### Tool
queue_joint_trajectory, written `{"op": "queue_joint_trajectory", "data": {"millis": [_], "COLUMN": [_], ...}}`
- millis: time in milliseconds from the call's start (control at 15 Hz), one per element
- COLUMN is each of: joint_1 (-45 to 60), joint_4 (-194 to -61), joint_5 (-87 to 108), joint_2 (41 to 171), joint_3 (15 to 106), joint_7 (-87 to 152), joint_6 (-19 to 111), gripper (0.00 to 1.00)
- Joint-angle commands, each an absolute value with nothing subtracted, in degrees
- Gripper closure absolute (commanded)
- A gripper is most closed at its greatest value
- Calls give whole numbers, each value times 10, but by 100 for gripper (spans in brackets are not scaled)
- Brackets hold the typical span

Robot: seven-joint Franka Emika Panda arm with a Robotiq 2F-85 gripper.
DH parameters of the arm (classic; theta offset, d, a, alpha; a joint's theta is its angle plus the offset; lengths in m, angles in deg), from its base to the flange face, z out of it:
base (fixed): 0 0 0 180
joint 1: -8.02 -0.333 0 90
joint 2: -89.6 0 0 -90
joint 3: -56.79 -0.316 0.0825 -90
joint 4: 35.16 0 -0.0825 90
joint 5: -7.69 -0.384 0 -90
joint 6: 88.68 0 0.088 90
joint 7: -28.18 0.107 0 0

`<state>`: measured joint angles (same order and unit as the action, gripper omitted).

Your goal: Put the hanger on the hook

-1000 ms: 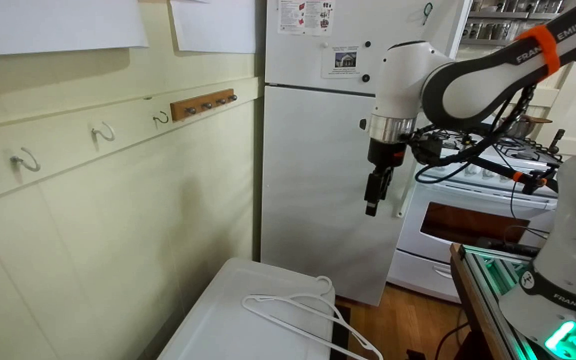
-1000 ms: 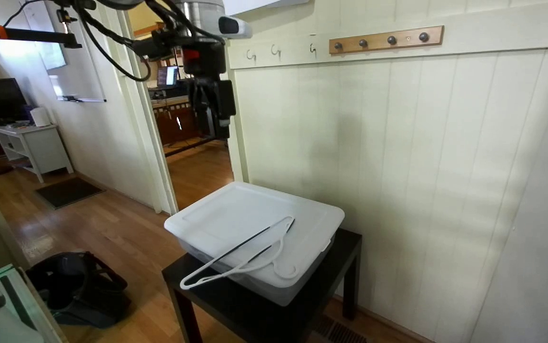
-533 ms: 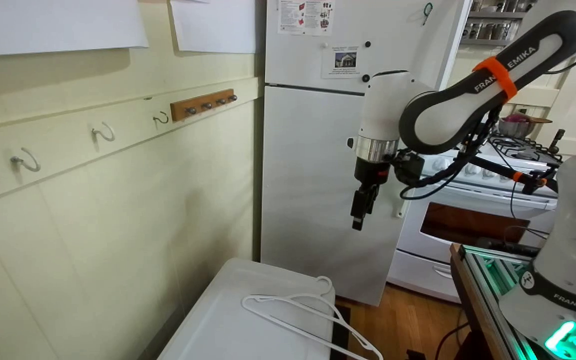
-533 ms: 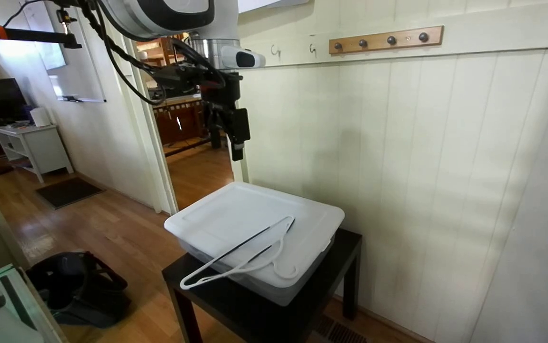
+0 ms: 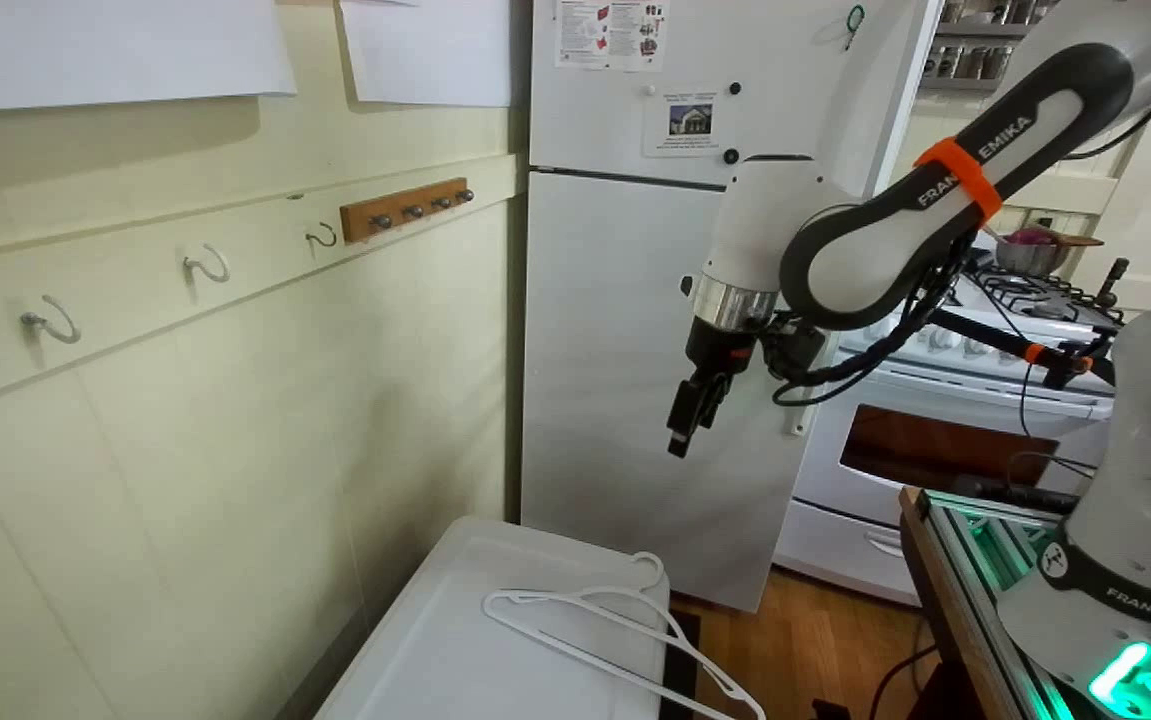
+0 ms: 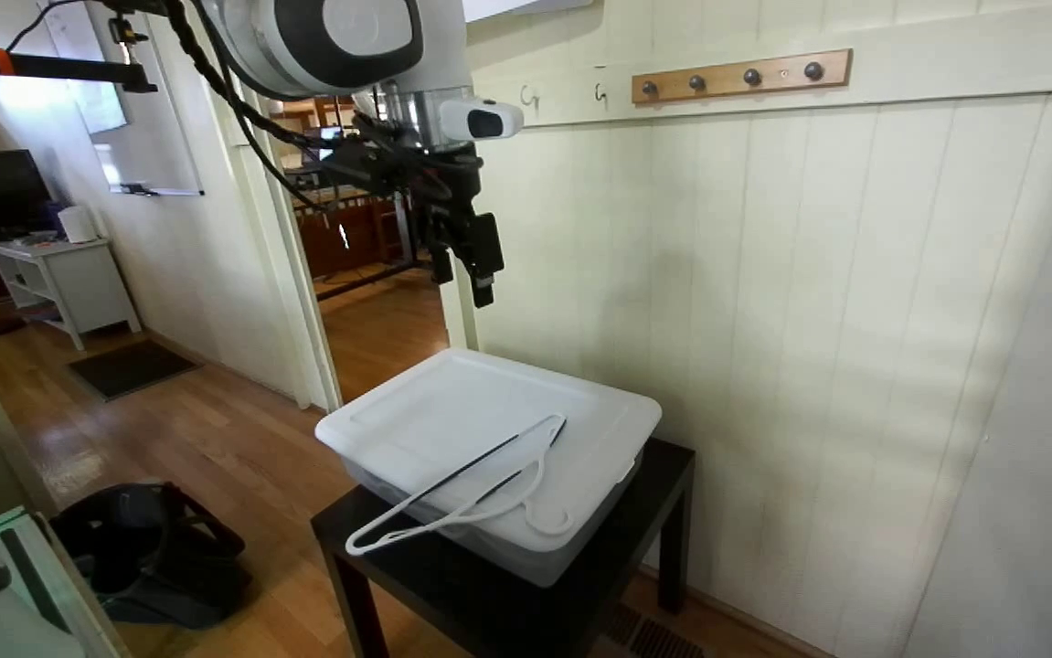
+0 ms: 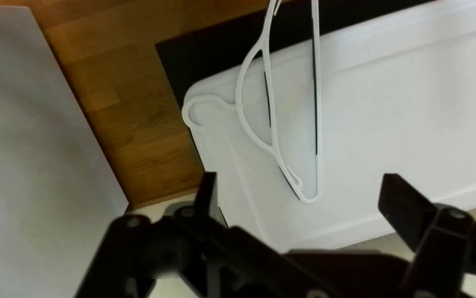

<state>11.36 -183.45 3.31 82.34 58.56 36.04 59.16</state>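
The white hanger (image 5: 595, 659) lies flat on the white box, one end overhanging its edge, in both exterior views (image 6: 462, 518). In the wrist view the hanger (image 7: 274, 145) has its curved top to the left and one rounded corner between the jaws in the picture, apart from them. My gripper (image 5: 678, 440) is open and empty, well above the box, also in an exterior view (image 6: 462, 283) and the wrist view (image 7: 300, 180). Silver curved hooks (image 5: 213, 277) sit on the cream wall rail, left of and above the gripper; one also shows in an exterior view (image 6: 530, 98). They hold nothing.
The white box (image 6: 416, 402) stands on a black table (image 6: 489, 612) against the wall. A brown strip with knobs (image 6: 713, 84) and a darker hook (image 5: 323, 238) are on the rail. A fridge (image 5: 615, 400) stands beside the box. A black bag (image 6: 151, 557) lies on the floor.
My gripper has moved down and toward the wall and box, and it has tilted somewhat. The hanger and box have not moved.
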Motion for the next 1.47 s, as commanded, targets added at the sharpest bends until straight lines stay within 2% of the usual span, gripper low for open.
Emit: {"op": "queue_joint_trajectory", "data": {"millis": [0,533,1000,1267,1400], "joint_1": [103,95,117,148,131], "joint_4": [-1789,-1640,-1577,-1565,-1580], "joint_5": [15,-20,-26,-21,-15], "joint_2": [937,1135,1264,1326,1306], "joint_3": [579,577,551,520,537], "joint_7": [386,427,356,296,321], "joint_6": [673,651,720,832,813], "gripper": [0,0,0,0,0]}}
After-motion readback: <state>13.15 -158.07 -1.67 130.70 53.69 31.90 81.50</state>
